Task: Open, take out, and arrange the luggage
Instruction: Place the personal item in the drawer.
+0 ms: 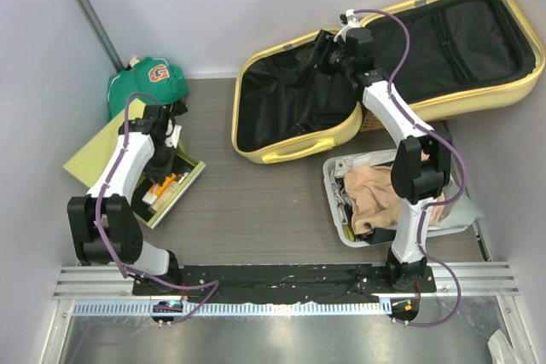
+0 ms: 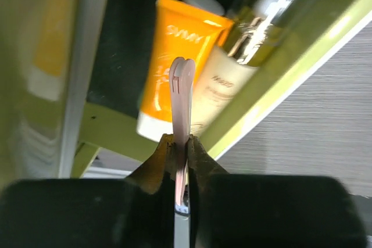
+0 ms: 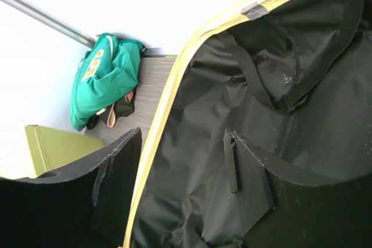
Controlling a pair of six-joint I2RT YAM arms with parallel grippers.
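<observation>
Hovering over the black fabric lining of the large pale yellow hard-shell luggage (image 1: pixel 294 149), the right end effector (image 1: pixel 331 50) is spread open and empty. The luggage lies opened flat at upper right of the top view, on the grey counter (image 1: pixel 256 202). The left end effector (image 2: pixel 181 143) is clamped on a thin pale pink plastic piece (image 2: pixel 181 85), at left of frame above a yellow-green cardboard box (image 1: pixel 98 159) holding an orange squeeze tube (image 2: pixel 174 56). Risks: the open fingers may snag the black lining straps (image 3: pixel 250 79) and drag the shell. The thin piece may slip from so narrow a pinch, or knock the tube when lowered.
</observation>
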